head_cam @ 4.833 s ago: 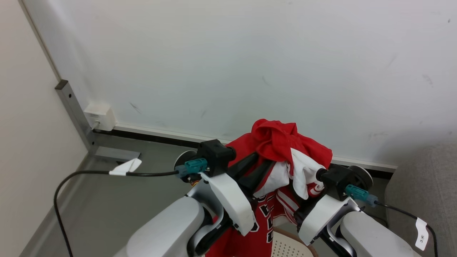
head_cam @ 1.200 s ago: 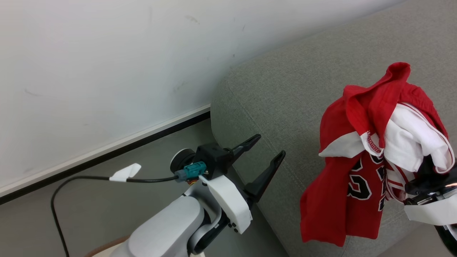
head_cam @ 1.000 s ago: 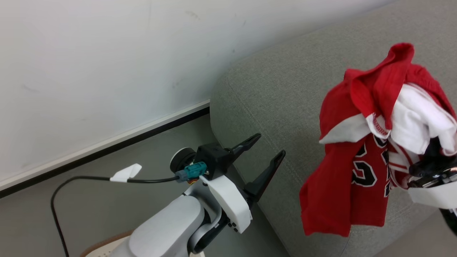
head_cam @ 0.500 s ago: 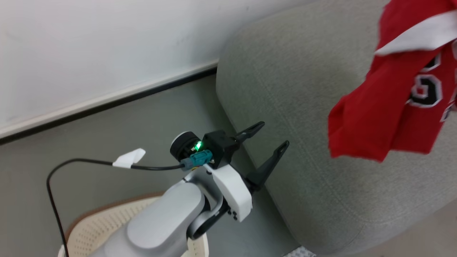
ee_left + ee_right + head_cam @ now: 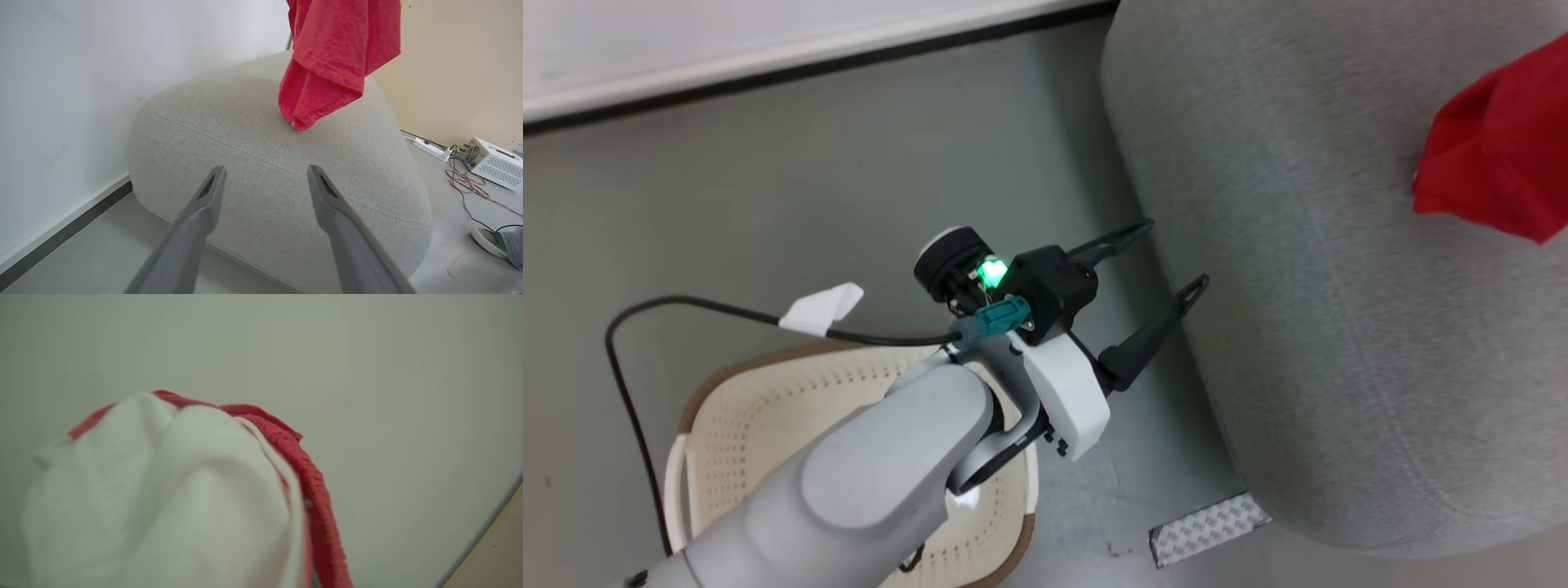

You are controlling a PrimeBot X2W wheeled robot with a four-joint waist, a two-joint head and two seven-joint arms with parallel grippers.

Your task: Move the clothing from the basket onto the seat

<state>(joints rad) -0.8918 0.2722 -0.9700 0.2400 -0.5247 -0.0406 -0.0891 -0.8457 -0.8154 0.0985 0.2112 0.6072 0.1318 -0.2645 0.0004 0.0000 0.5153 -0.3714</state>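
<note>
The left end effector [image 5: 1174,255] is open beside the grey sofa [image 5: 1298,286], near the white basket [image 5: 743,425]. The red jersey [image 5: 327,61] hangs over the sofa, its top cut off. The right end effector, out of the head view, grips it.

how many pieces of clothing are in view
1: the red jersey hangs over the sofa. The left arm hides part of the basket, so more could lie there.
</note>
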